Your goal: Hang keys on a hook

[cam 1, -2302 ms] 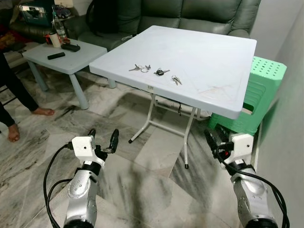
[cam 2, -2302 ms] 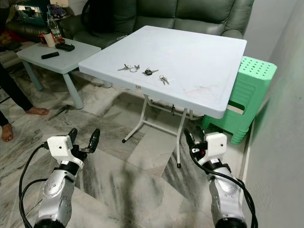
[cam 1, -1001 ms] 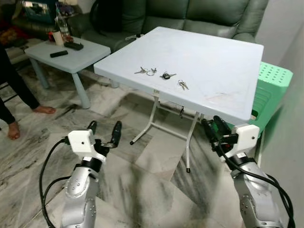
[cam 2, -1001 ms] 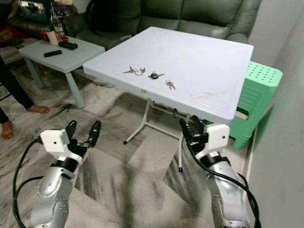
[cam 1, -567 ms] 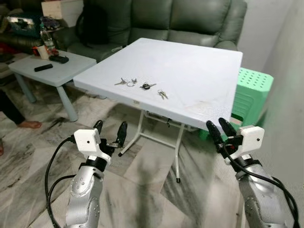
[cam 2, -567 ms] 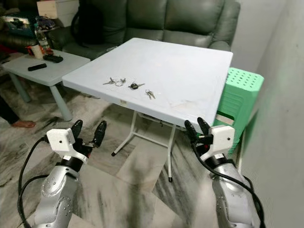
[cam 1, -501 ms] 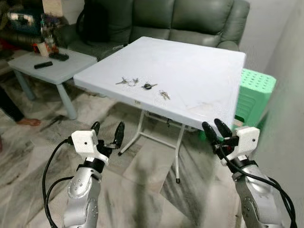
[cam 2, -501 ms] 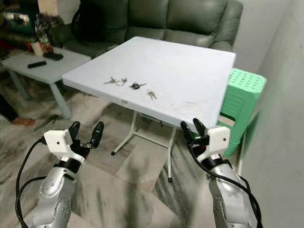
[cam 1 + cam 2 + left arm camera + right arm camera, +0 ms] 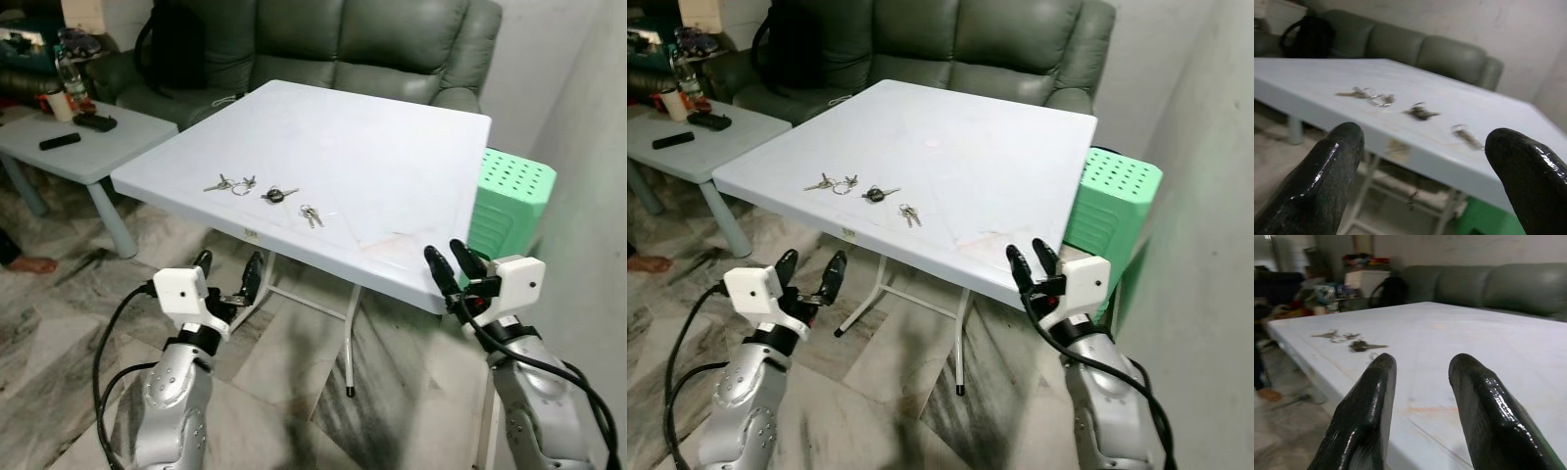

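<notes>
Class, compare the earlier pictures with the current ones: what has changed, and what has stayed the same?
Both arms have risen: the right gripper now sits at the folding table's near edge, the left gripper just in front of it. The robot has stepped closer. Nothing was taken hold of or let go; both grippers stay open, and the three key bunches lie unmoved.

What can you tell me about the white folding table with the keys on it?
The folding table has a pale, square top that looks like plastic, standing level on thin white metal legs that cross beneath. Three sets of keys lie in a row near its front edge. Faint scuff marks show toward the front right corner. A green stool stands beside it, a grey sofa behind it.
</notes>
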You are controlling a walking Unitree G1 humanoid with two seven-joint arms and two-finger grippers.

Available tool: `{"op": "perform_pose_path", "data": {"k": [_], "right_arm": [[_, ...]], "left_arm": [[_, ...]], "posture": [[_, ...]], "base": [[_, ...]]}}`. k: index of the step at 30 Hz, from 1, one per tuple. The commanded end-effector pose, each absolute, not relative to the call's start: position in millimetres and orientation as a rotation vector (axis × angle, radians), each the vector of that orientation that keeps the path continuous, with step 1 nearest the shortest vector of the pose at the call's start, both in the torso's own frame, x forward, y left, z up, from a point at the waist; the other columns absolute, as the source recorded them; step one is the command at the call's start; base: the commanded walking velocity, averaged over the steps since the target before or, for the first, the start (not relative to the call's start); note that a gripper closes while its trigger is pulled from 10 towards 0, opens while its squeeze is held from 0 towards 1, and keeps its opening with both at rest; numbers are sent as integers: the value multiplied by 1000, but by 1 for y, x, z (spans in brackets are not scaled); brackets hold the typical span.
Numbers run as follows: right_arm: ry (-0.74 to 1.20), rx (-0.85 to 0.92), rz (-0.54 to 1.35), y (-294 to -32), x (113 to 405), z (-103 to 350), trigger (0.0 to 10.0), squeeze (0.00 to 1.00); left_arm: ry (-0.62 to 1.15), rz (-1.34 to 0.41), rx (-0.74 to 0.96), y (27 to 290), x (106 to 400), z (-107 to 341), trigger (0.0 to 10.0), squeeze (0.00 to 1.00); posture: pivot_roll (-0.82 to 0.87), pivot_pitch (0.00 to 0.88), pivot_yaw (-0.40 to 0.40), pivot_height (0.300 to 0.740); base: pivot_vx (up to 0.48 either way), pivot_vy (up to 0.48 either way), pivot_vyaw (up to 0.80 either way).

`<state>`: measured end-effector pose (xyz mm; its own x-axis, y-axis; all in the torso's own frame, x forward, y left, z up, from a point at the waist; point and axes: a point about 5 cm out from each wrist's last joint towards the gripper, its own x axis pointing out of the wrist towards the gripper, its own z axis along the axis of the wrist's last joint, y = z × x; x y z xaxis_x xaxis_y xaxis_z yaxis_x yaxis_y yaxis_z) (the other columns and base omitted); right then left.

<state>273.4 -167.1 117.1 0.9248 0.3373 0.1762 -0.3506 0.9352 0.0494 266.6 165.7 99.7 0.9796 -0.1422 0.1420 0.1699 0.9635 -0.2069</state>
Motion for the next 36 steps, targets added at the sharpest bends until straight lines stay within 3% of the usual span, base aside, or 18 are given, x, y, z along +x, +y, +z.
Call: {"op": "perform_pose_path", "data": {"k": [1, 11, 36], "right_arm": [[-181, 70, 340, -172, 273, 121, 10000, 0], [-181, 64, 343, -172, 274, 122, 10000, 0], [-180, 56, 350, -172, 272, 123, 10000, 0]], "left_arm": [[-132, -173, -219, 162, 268, 102, 10000, 0], [-130, -170, -233, 161, 268, 102, 10000, 0], [-126, -171, -242, 159, 268, 101, 10000, 0]], "posture": [[-9, 9, -55, 721], [-10, 11, -59, 721], [-14, 14, -64, 721]], "base": [[319, 0, 0], [367, 0, 0], [332, 346, 0]]}}
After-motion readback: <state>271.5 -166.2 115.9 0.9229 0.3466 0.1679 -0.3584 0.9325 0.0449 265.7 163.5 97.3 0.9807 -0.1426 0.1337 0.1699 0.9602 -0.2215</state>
